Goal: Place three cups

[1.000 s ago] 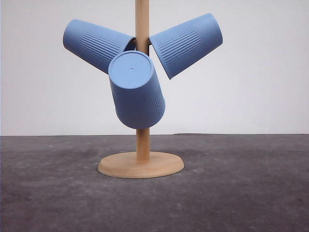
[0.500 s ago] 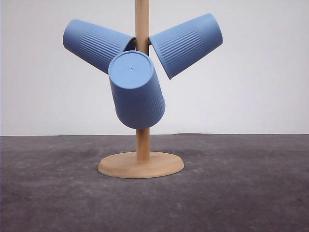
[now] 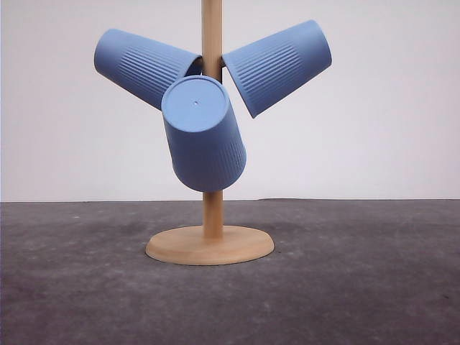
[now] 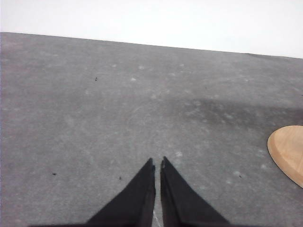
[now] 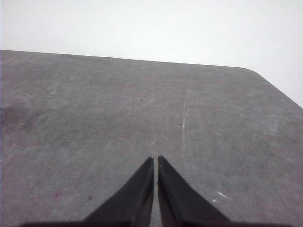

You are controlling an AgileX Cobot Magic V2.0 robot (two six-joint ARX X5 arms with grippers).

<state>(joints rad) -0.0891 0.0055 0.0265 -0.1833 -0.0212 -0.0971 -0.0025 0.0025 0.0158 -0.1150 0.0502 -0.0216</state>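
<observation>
No change over the last second. Three cups (image 3: pixel 203 133) hang on wooden stand (image 3: pixel 210 243). Left hand (image 4: pixel 157 163) and right hand (image 5: pixel 155 161) closed, empty, low over worktop (image 3: pixel 359 287). Task looks finished.

Wooden stand (image 3: pixel 211 215) in middle of table, light wood, upright round pole on flat round base (image 3: pixel 210 245). Pole goes up past top edge of front view. Part of same base visible at edge of left wrist view (image 4: pixel 289 150). Table (image 3: pixel 359 287) dark grey, matte, with small pale specks and faint scratches; rounded corner seen in right wrist view (image 5: pixel 255 73). Plain white wall (image 3: pixel 388 129) behind table.
</observation>
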